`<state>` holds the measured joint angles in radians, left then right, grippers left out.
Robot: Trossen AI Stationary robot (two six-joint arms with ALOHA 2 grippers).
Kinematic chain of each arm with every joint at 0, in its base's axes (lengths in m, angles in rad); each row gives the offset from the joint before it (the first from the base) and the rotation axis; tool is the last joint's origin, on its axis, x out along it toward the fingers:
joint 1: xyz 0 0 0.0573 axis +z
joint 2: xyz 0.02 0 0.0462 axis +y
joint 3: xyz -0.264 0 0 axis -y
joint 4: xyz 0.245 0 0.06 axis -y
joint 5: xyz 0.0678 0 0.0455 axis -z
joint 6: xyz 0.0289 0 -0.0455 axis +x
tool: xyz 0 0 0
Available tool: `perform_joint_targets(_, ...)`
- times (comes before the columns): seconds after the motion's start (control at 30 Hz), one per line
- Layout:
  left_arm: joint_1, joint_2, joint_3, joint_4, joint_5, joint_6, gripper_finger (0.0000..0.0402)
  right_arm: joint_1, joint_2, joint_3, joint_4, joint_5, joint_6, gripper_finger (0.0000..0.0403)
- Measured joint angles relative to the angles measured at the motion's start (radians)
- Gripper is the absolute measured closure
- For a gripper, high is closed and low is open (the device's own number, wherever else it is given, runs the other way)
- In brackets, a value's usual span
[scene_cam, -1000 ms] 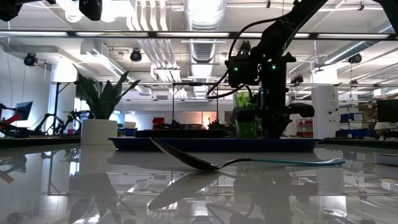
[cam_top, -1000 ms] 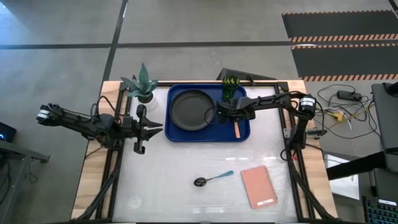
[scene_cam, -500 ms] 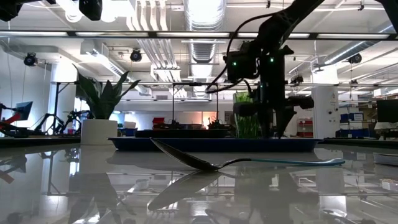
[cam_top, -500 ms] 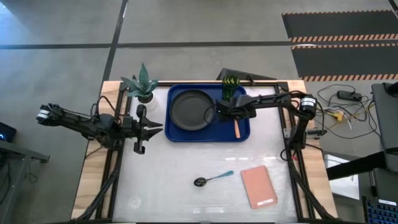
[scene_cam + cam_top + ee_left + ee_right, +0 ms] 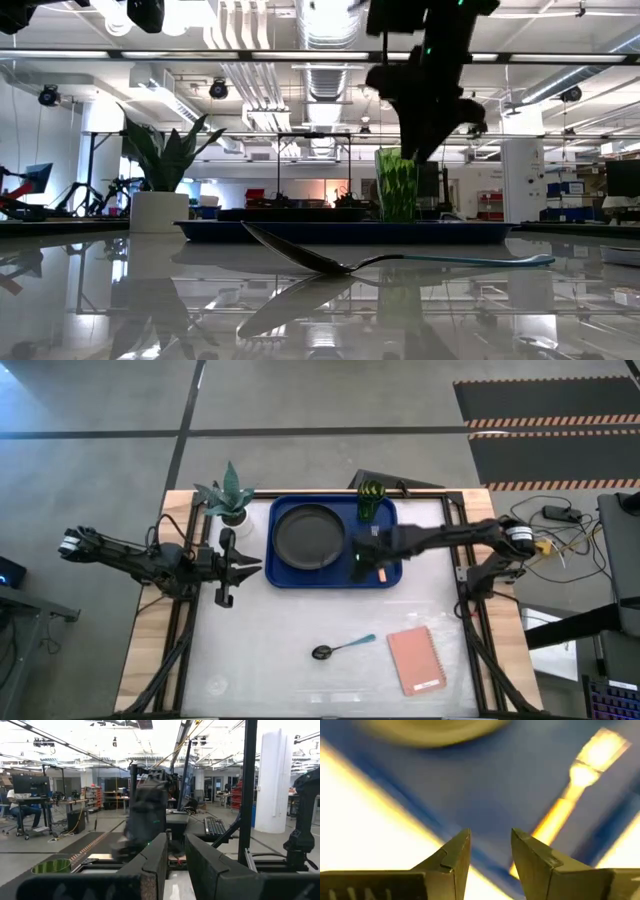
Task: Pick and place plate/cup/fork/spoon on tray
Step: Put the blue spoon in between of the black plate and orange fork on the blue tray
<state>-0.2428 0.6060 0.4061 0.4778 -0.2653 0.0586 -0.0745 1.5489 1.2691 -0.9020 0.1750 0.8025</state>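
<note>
the right hand [image 5: 360,557] hangs over the near edge of the large deep blue plastic tray [image 5: 285,577], its two dark fingers [image 5: 451,856] a little apart with nothing between them, and its wrist view looks down on the small fork with silver tines and an orange handle [image 5: 572,795] lying flat on the tray floor just beside it. further out on the tray sit the round matte black plate [image 5: 307,532] and, at the far right corner, the small translucent green patterned cup [image 5: 370,500], standing upright. what remains off the tray is the small spoon with a dark shiny bowl and a light blue handle [image 5: 342,647], lying on the white bench [image 5: 260,650] well apart from the tray toward the near side, next to a pink spiral notebook [image 5: 415,659]. the spoon looks light, stiff and thin, and its polished bowl and the glossy bench suggest it may skid if nudged; the low view shows the handle arching slightly above the surface, so pinching across the blue handle near its middle seems the safest hold. the left hand [image 5: 237,568] waits at the bench's left edge near a white pot with a green plant [image 5: 232,502], fingers [image 5: 150,860] slightly parted and empty.
</note>
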Motion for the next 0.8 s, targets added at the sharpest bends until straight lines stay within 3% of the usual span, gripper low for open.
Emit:
perform_joint_targets(0.17,0.0,0.0,0.0,0.0,0.0,0.0,0.0348,0.178,0.004,-0.018,0.11,0.0,-0.16,0.028)
perform_joint_targets(0.4,0.0,0.001,0.0,0.004,0.0,0.0,0.0348,0.359,0.066,-0.025,0.301,-0.002,-0.223,0.0287)
perform_joint_targets(0.8,0.0,0.0,0.0,0.009,0.0,0.0,0.0348,0.448,0.173,-0.031,0.515,-0.027,-0.349,0.0279)
